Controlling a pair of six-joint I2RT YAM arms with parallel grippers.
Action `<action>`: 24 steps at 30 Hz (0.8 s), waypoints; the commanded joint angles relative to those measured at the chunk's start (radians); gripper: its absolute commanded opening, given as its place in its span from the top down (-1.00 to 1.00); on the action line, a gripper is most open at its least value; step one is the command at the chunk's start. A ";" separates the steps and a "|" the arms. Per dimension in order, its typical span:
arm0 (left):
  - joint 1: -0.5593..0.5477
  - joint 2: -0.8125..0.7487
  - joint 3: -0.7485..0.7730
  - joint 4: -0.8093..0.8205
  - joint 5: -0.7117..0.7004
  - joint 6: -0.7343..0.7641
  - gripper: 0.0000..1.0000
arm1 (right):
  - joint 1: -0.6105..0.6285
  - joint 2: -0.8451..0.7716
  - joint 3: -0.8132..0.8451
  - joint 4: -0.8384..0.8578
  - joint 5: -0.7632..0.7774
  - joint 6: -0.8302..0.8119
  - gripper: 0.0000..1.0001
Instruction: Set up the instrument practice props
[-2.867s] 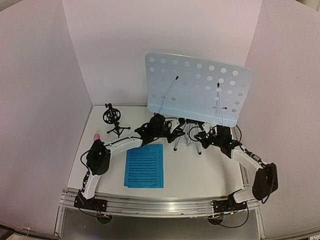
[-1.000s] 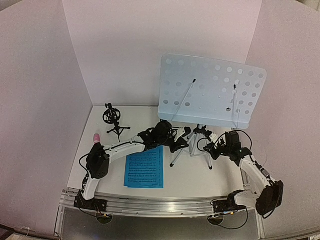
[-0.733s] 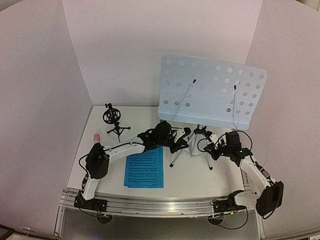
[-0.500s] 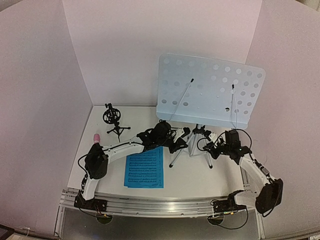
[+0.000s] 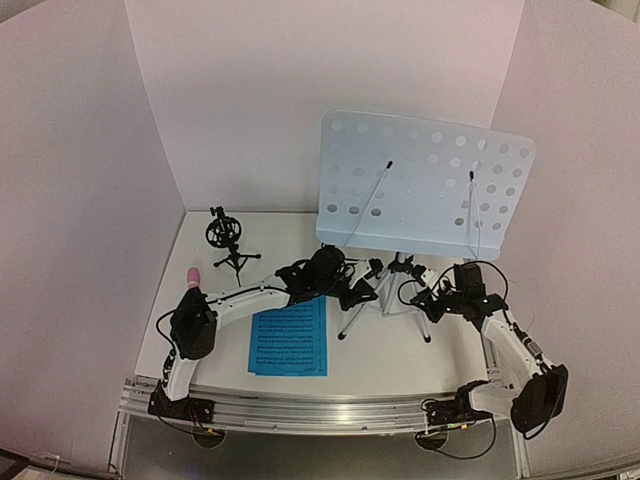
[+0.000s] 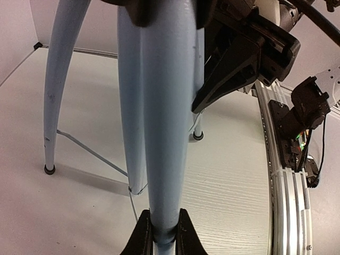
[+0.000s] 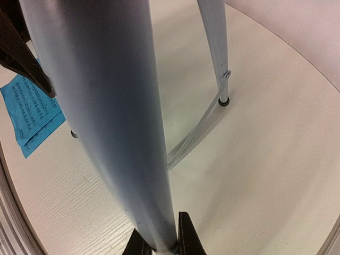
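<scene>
While both arms reach under desk, we hold music stand (image 5: pixel 425 180) upright at right-centre of tabletop (image 5: pixel 400 355), perforated desk facing near edge. Left gripper (image 6: pixel 161 234) pinches one tripod leg (image 6: pixel 159 106), fingers tight against it. Right gripper (image 7: pixel 159 241) pinches another leg from opposite side. Free feet look set on tabletop. Sheet-music pages (image 5: pixel 290 335) lie flat left of tripod, beside left forearm. Mic mount (image 5: pixel 226 240) stands at far left. We see pink microphone (image 5: pixel 190 272) near it, partly hidden behind left arm.
</scene>
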 commanded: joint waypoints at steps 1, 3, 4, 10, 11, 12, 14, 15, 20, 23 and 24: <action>0.023 -0.006 -0.049 -0.227 -0.014 -0.021 1.00 | -0.081 -0.036 0.009 -0.081 0.179 0.115 1.00; 0.023 0.002 -0.053 -0.222 -0.013 -0.020 1.00 | -0.080 -0.039 -0.001 -0.080 0.179 0.114 1.00; 0.023 0.003 -0.059 -0.217 -0.012 -0.020 1.00 | -0.081 -0.041 -0.007 -0.080 0.174 0.113 1.00; 0.022 -0.006 -0.065 -0.195 -0.015 0.003 1.00 | -0.080 -0.035 -0.016 -0.075 0.152 0.113 1.00; 0.021 -0.007 -0.067 -0.195 -0.014 0.008 1.00 | -0.080 -0.037 -0.018 -0.076 0.155 0.113 1.00; 0.021 -0.007 -0.070 -0.199 -0.008 0.010 1.00 | -0.080 -0.041 -0.019 -0.076 0.160 0.113 1.00; 0.022 -0.010 -0.069 -0.221 0.004 0.009 1.00 | -0.080 -0.053 -0.011 -0.090 0.167 0.113 1.00; 0.023 -0.013 -0.067 -0.236 0.009 0.006 1.00 | -0.080 -0.058 -0.001 -0.104 0.170 0.113 1.00; 0.021 -0.043 -0.080 -0.266 -0.007 -0.030 1.00 | -0.080 -0.064 0.026 -0.181 0.210 0.096 1.00; 0.019 -0.037 -0.079 -0.263 -0.022 -0.050 1.00 | -0.080 -0.055 0.022 -0.180 0.210 0.101 1.00; 0.017 -0.036 -0.080 -0.258 -0.025 -0.051 1.00 | -0.080 -0.047 0.024 -0.179 0.206 0.102 1.00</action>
